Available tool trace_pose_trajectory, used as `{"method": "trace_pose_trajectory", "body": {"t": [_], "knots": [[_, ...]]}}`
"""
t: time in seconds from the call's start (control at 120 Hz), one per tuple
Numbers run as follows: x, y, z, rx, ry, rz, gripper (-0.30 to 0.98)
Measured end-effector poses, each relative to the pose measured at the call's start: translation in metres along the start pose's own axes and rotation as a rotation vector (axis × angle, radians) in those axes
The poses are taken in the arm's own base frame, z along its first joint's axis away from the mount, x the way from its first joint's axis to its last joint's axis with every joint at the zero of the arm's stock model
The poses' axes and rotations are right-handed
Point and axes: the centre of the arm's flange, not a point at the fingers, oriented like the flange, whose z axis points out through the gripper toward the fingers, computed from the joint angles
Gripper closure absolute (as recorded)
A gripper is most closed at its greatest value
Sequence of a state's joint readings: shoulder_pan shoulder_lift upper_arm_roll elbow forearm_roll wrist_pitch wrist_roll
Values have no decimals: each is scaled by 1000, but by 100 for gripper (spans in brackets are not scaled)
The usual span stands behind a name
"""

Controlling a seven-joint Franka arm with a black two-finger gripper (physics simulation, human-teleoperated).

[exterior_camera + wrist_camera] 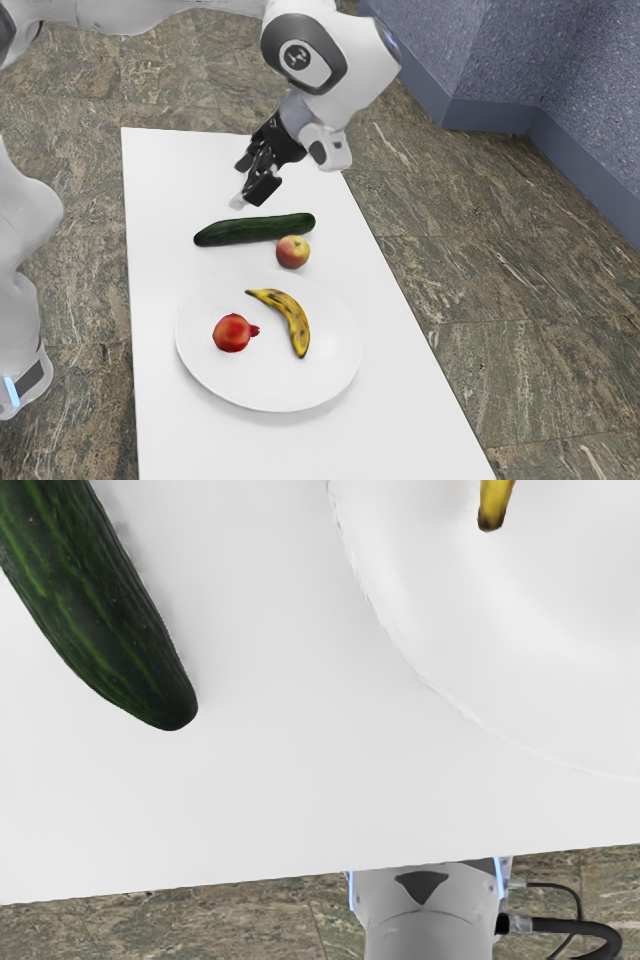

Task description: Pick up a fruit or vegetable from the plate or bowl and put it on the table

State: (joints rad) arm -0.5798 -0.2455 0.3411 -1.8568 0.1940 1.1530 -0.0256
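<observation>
Hovering gripper (250, 181): I am reading it in the exterior view above the table (165, 420), beyond the cucumber (255, 230) as seen from the plate (268, 401); its fingers (262, 190) are standing apart, and nothing is sitting in their hold.
Pomegranate (232, 333): lying on the plate toward the exterior view's left, its crown pointing at the banana (296, 319), with bare plate showing between the two.
Banana: curving across the plate, one end reaching close to the rim on the cucumber's side; in the wrist view I am seeing one tip lying inside the rim.
Apple (293, 252): resting on the table just beside the plate's rim and close to the cucumber; I am not managing to tell whether it is touching either.
Cucumber: lying on the table, outside the plate, one rounded end tapering toward the table edge nearest the robot's base (430, 920).
Table edges: running closer to the plate on the exterior view's left than on its right; floor (520, 300) is showing past both.
Open room: I am noting bare table beyond the cucumber, under the gripper's side; more is stretching past the plate's opposite side, and a clear strip is separating the cucumber's rounded end from the rim.
</observation>
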Motion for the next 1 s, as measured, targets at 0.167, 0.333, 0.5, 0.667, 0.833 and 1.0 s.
{"method": "trace_pose_trajectory", "body": {"t": [0.167, 0.333, 0.5, 0.667, 0.833, 1.0], "knots": [[27, 4, -20, 13, 244, -15, 0], [41, 20, -30, -19, 367, -32, 0], [60, 57, 18, -110, 353, -17, 0], [46, 73, 45, -188, 378, -22, 0], [36, 80, 60, -239, 395, -47, 0], [37, 87, 81, -261, 373, -74, 0]]}}
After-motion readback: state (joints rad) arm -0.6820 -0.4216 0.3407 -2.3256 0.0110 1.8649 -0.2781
